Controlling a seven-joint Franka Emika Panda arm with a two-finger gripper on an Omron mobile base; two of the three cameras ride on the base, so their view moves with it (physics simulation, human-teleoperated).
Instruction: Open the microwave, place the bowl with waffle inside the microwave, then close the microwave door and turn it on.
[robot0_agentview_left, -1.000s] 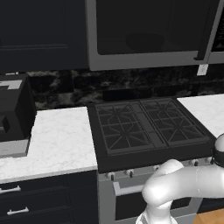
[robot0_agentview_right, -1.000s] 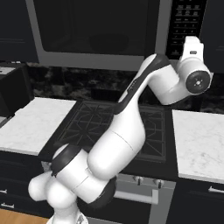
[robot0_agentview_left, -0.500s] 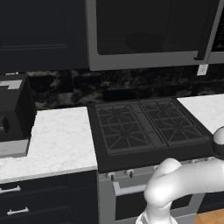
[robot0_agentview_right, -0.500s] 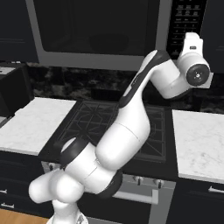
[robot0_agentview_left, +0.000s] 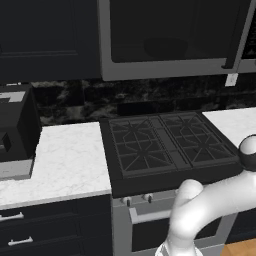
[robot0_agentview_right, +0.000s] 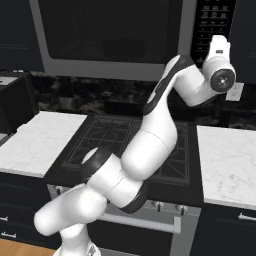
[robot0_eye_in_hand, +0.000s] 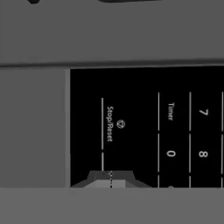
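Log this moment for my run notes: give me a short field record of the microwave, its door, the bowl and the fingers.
microwave: mounted above the stove
microwave door: shut
bowl: dim round shape behind the door glass
keypad: fills hand view; Stop/Reset, Timer, 0, 7, 8 legible
fingers: tips together, right at the keypad, below Stop/Reset
arm: raised to the microwave's right side

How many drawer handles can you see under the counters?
3. Two drawer handles sit under the counter left of the stove, an upper and a lower; one sits under the counter on its right. The arm may hide more.
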